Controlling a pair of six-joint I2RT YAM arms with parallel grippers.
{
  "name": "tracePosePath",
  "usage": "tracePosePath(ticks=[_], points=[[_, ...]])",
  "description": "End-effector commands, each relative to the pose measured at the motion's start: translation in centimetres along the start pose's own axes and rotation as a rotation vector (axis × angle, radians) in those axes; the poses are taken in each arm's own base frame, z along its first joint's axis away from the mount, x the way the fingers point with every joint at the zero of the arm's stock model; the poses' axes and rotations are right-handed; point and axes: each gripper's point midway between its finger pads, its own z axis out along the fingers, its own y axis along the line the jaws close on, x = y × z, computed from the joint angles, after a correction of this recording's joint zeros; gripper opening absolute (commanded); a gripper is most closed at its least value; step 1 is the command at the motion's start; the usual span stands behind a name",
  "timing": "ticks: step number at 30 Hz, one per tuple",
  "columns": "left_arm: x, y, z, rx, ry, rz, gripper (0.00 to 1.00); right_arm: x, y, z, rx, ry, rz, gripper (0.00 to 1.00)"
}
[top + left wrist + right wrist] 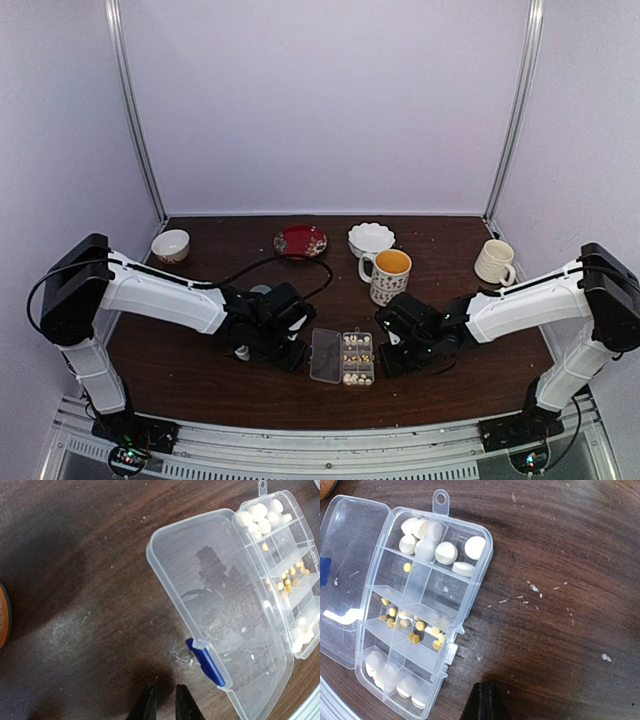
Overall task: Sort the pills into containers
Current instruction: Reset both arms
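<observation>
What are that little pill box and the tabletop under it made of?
The pill box looks like clear glossy plastic: the table shows through its open lid, which reflects light. The table: dark brown wood or wood-look laminate, grain-streaked; cannot tell which.

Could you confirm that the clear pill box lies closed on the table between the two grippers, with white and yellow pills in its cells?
Not quite: the pill box is open; the left wrist view shows its lid folded out flat on the table. The rest holds: it lies between the left gripper and right gripper, with white pills and yellow pills inside.
</observation>
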Motion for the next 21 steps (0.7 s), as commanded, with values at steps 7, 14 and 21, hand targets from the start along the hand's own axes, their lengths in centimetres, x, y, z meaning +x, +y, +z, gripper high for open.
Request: tracePosePath(ticks=[7, 14, 21], points=[[-2.8, -3.5, 0.3, 0.163, -0.082, -0.01, 0.15, 0.0, 1.7, 1.1, -0.094, -0.014, 0.035, 0.0], [-4.6, -5.0, -1.8, 0.213, -0.152, 0.035, 0.16, 0.0, 1.9, 1.2, -0.108, -0.014, 0.033, 0.0], [-5.3, -6.8, -2.9, 0.258, -0.188, 0.082, 0.17, -0.3, 2.3, 1.2, -0.113, -0.016, 0.024, 0.0]])
